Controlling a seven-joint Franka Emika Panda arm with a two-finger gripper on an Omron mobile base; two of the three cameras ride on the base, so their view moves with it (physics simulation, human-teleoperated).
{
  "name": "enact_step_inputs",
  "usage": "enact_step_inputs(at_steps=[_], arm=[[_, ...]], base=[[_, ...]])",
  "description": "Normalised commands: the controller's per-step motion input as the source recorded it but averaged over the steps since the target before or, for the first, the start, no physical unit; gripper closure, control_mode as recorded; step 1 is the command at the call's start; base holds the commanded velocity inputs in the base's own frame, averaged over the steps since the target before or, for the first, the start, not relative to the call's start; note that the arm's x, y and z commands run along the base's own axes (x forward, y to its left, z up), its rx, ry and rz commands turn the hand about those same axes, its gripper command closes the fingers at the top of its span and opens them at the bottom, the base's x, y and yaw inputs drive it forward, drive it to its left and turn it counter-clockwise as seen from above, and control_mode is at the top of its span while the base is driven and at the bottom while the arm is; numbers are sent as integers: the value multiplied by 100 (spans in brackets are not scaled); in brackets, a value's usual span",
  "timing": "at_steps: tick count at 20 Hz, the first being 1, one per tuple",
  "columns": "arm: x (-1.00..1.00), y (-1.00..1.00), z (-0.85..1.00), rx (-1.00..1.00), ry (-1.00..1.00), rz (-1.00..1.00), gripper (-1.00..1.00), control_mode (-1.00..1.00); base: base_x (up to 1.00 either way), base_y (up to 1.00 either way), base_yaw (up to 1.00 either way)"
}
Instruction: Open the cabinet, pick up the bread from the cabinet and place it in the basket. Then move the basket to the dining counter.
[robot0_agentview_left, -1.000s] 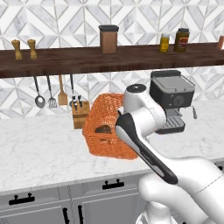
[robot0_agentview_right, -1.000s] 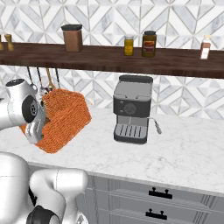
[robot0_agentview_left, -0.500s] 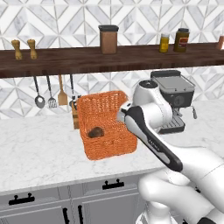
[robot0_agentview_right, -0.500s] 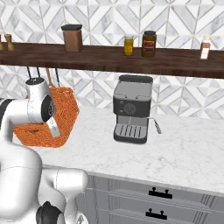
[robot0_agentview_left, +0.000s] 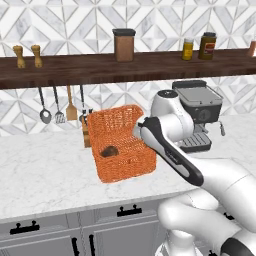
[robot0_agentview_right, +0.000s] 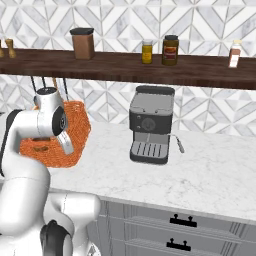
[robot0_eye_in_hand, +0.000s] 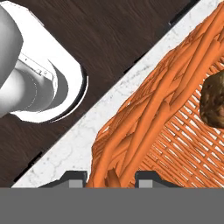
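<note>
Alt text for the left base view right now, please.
The white arm's gripper grips the right rim of the orange basket, tilted on the marble worktop, with the brown bread inside. A coffee machine stands behind the arm.

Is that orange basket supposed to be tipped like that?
It looks odd: the basket is tilted, its opening facing the camera, with the bread inside. The gripper holds its rim, which likely explains the tilt.

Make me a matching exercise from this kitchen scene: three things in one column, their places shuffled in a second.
Things:
1. bread
2. basket
3. brown canister

Places:
A. on the dark wooden shelf
B. gripped at its rim by the gripper
C. inside the orange weave

Pairs: 1-C, 2-B, 3-A
</note>
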Motion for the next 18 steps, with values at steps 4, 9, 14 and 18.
enact_step_inputs(at_steps=[4,9,14,18], arm=[[0,0,0,0,0,0,100,-100],[-16,0,0,0,-2,0,100,100],[0,0,0,0,0,0,100,100],[0,0,0,0,0,0,100,100]], base=[[0,0,0],[-20,0,0],[-72,-12,8],[0,-16,52]])
